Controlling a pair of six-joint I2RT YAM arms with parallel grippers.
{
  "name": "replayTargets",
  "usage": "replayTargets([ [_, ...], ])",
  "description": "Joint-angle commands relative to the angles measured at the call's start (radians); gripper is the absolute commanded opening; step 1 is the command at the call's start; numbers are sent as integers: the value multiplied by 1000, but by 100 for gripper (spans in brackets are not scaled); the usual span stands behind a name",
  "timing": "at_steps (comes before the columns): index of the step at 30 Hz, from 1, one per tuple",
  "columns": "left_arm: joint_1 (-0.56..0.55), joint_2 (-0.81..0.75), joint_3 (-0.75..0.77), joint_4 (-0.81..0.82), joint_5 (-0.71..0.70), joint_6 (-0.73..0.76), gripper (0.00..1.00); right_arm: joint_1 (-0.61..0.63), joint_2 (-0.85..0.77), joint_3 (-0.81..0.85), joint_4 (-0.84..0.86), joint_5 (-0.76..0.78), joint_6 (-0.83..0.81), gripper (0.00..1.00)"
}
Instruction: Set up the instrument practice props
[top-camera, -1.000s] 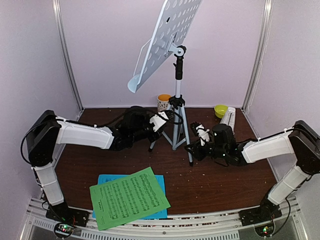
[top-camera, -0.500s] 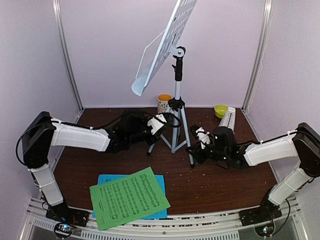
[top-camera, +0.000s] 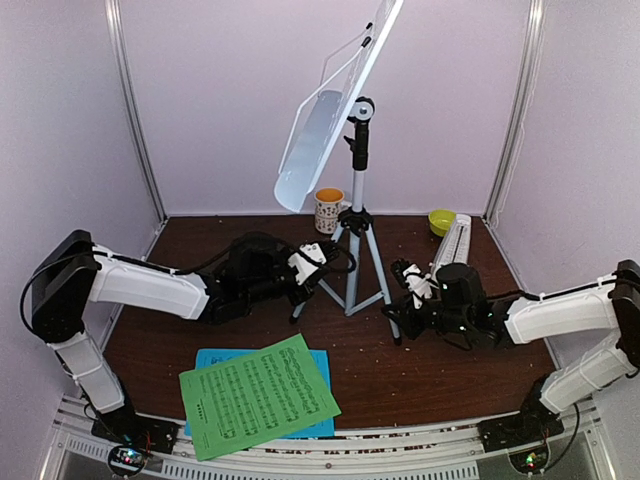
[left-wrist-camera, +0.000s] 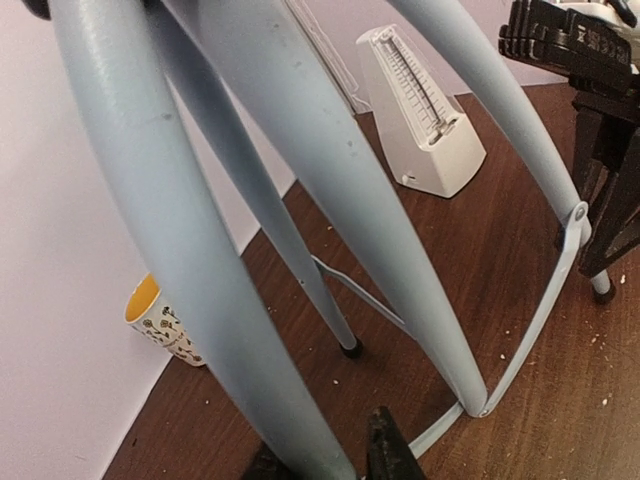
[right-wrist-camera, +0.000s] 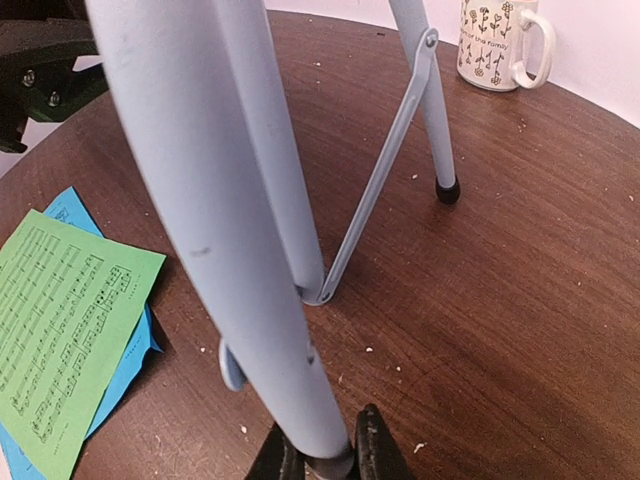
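- Roughly midway, by my read: the music stand (top-camera: 312, 150) is upright at the middle of the table (top-camera: 450, 370), with its tripod legs spread and its desk tipped steeply.
- Your left gripper (top-camera: 303, 262) pinches the stand's left leg (left-wrist-camera: 200, 260). The wrist view shows the tube running down between the dark fingers (left-wrist-camera: 385, 450).
- Your right gripper (top-camera: 408, 285) pinches the right leg (right-wrist-camera: 230, 200) low down, just above its rubber foot, with the fingers (right-wrist-camera: 378, 448) tight against the tube.
- Not yet done: the green sheet (top-camera: 258, 395) lies flat at the near edge, left of centre, on top of the blue sheet (top-camera: 212, 358). Neither is on the desk.
- The metronome (top-camera: 456, 238) sits at the far right, just beside the lime bowl (top-camera: 441, 220). Whether its clear cover is on, I cannot tell.
- The mug (top-camera: 328, 208) stands by the far wall behind the stand, apart from the legs.
- Writing: the green sheet has printed staves and a heading too small to read. The mug carries small flower figures and a short line of words. The metronome's scale ticks are unreadable. You have no brand in view.
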Motion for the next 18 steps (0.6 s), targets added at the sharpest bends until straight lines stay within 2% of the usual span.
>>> replayTargets([
  [1,70,0,-124,-238,-130,107,0,-83,-35,-30,-137,302,176,0],
  [4,75,4,-110,-232,-104,97,0,-92,-16,2,-116,295,165,0],
  [7,72,11,-74,-221,-4,70,0,-92,38,66,-88,245,142,0],
  [9,71,21,-56,-192,33,54,7,-90,75,113,-67,195,132,0],
  [13,72,47,-19,-205,121,34,26,-82,123,157,-28,125,114,0],
  [18,72,47,-65,-165,188,-14,48,-74,148,162,9,57,87,0],
])
